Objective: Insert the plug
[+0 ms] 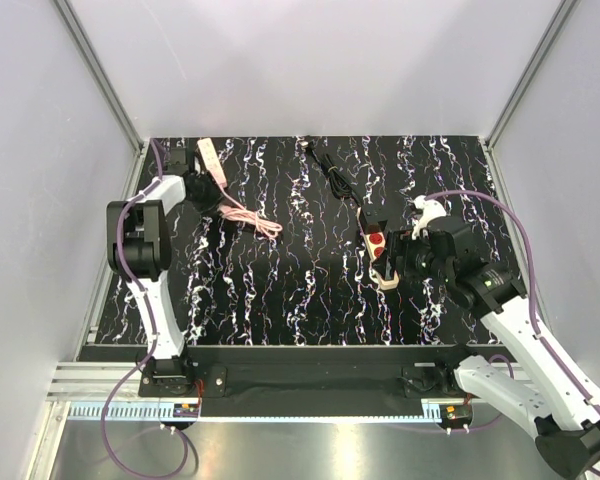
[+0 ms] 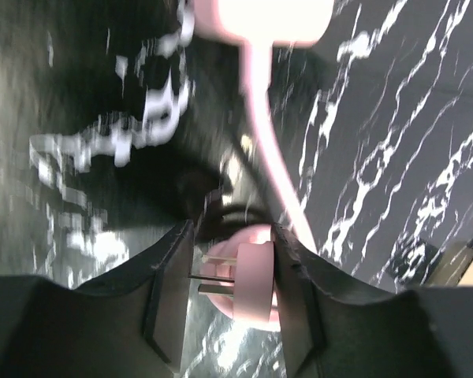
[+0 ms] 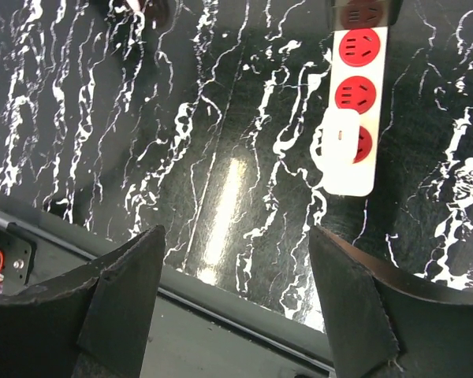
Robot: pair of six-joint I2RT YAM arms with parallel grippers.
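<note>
My left gripper point(image 1: 204, 194) at the far left of the table is shut on a pink plug point(image 2: 256, 277). The plug's metal prongs point(image 2: 217, 276) point sideways between my fingers point(image 2: 169, 276). Its pink cable point(image 2: 260, 134) runs up to a pale pink block point(image 2: 272, 20), which also shows in the top view point(image 1: 212, 160). A white power strip point(image 1: 385, 272) with red sockets lies right of centre; it also shows in the right wrist view point(image 3: 355, 118). My right gripper point(image 1: 400, 254) hovers beside it, open and empty point(image 3: 236, 291).
The pink cable lies in loose loops point(image 1: 252, 217) near the left gripper. A black cable point(image 1: 335, 178) runs from the back of the table to the power strip. The table's near edge point(image 3: 244, 311) is well clear of my right gripper. White walls enclose the table.
</note>
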